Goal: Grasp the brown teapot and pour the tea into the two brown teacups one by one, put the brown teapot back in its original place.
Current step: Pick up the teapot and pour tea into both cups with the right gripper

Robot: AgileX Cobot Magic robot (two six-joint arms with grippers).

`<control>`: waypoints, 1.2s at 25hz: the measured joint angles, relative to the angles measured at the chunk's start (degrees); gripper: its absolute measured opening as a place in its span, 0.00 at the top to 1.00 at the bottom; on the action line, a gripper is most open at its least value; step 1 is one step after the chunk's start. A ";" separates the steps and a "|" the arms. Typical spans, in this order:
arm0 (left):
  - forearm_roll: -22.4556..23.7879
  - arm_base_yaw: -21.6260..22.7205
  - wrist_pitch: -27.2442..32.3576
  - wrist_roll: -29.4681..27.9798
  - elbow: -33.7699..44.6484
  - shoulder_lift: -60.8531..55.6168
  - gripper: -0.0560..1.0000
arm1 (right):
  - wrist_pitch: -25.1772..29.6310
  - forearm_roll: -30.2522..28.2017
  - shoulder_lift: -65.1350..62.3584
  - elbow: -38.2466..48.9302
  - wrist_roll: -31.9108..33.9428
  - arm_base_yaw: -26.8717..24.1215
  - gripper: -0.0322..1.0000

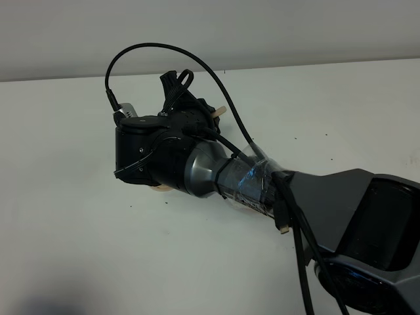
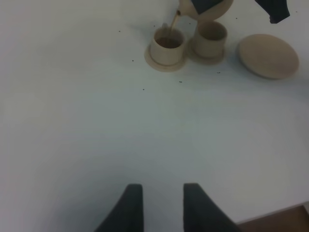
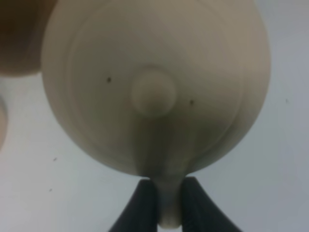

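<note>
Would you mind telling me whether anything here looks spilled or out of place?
No spill shows: reddish-brown tea streams from the tilted beige-tan ceramic teapot straight into one beige-tan cylindrical teacup. Tiny dark specks dot the white table near the saucers; drops or marks, I cannot tell.

Two teacups side by side, each on its own small saucer on my table (image 2: 72, 121), wide saucer plate (image 2: 268, 55) just beside one teacup (image 2: 210, 36), teapot (image 3: 207, 72) held by its handle in my right gripper (image 3: 166, 203) above both, spout over the other teacup (image 2: 166, 52), tea (image 2: 167, 42) in it.
</note>
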 joint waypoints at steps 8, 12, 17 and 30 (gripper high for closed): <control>0.00 0.00 0.00 0.00 0.00 0.00 0.73 | 0.00 -0.18 0.00 0.00 0.00 0.00 0.86; 0.00 0.00 0.00 0.00 0.00 0.00 0.73 | 0.00 -0.18 0.00 0.00 0.00 0.00 0.86; 0.00 0.00 0.00 0.00 0.00 0.00 0.73 | 0.00 -0.18 0.00 0.00 -0.06 0.00 0.86; 0.00 0.00 0.00 0.00 0.00 0.00 0.73 | 0.00 -0.19 0.00 0.00 -0.06 0.00 0.86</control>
